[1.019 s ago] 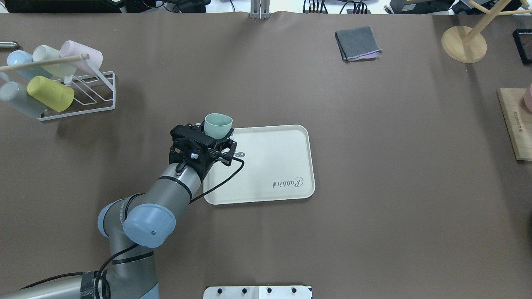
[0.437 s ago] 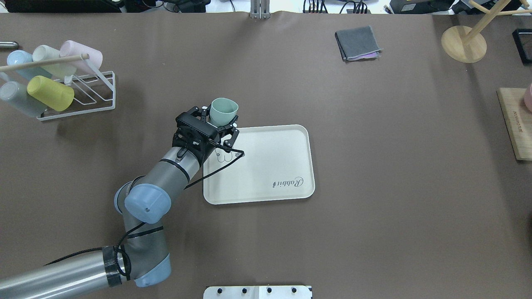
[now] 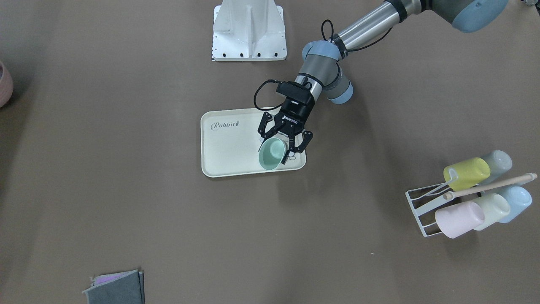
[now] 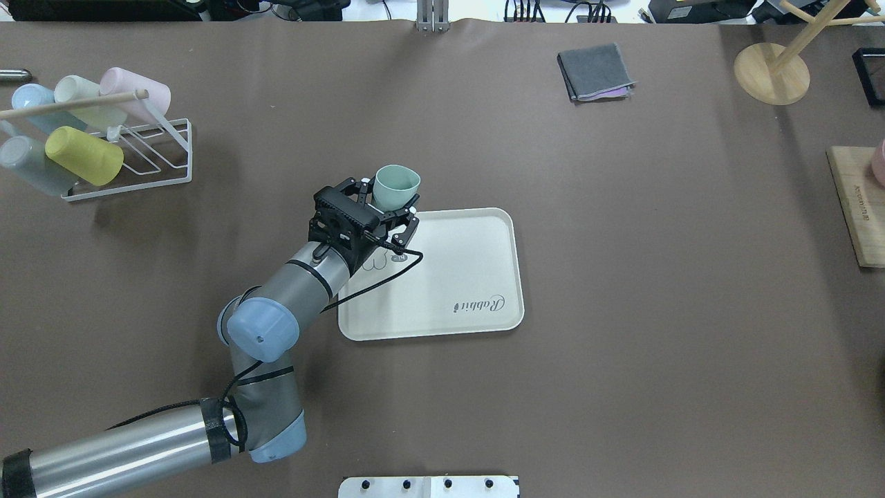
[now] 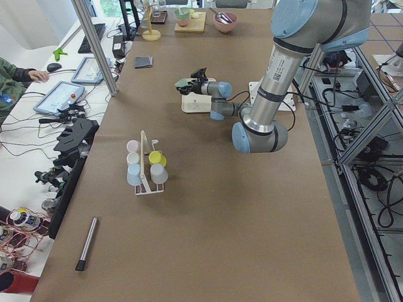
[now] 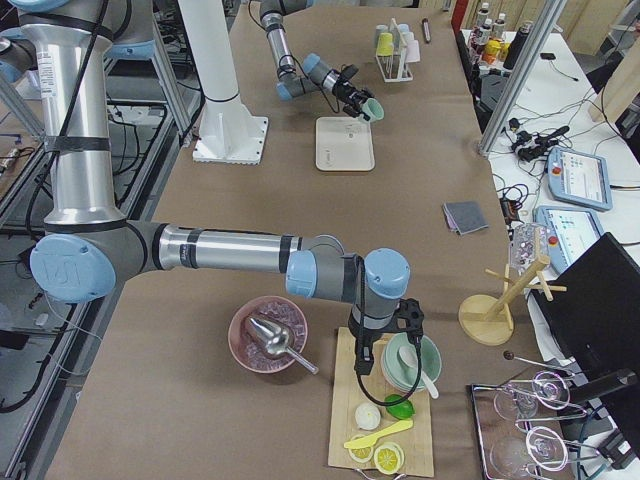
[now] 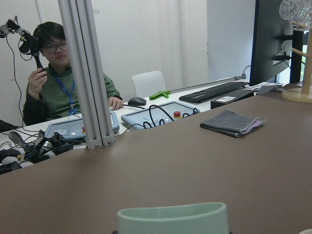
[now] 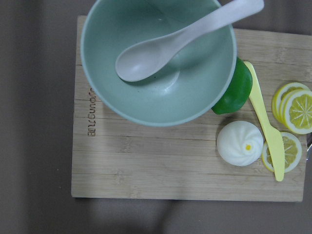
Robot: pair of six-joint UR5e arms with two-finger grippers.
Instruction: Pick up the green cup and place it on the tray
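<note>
Within left claw [image 4: 388, 198], green cup [image 4: 397, 185]

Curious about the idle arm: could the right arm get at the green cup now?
Probably not: the left arm's jaws hold the cup at the tray's edge, and the right arm hovers far off.

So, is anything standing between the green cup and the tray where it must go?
Nothing visible does. The left hand holds the green cup in the air at the corner of the tray. The tray shows only its print, with no object on it.
</note>
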